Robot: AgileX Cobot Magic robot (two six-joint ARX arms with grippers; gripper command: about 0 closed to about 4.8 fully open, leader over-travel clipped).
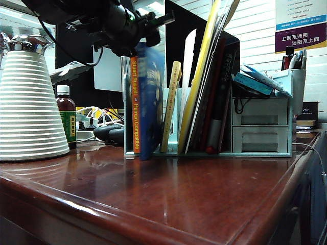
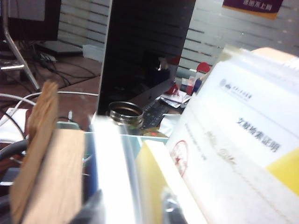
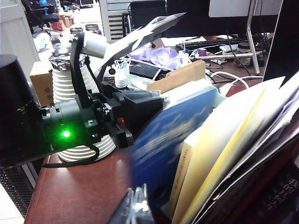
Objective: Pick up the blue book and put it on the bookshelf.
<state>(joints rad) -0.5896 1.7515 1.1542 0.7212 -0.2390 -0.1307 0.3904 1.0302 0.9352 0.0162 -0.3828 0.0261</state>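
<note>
Blue book [image 1: 151, 102] upright at bookshelf [image 1: 176, 109] left end, beside orange-spined book [image 1: 135, 102], foot near counter [image 1: 153, 194]. Left hand [image 1: 134, 31] over its top, width unclear; ease away straight, no tipping. Right hand [image 3: 136, 205] closed, empty, just beside

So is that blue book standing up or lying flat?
Standing upright: the blue book stands on edge beside the orange-spined book.
</note>
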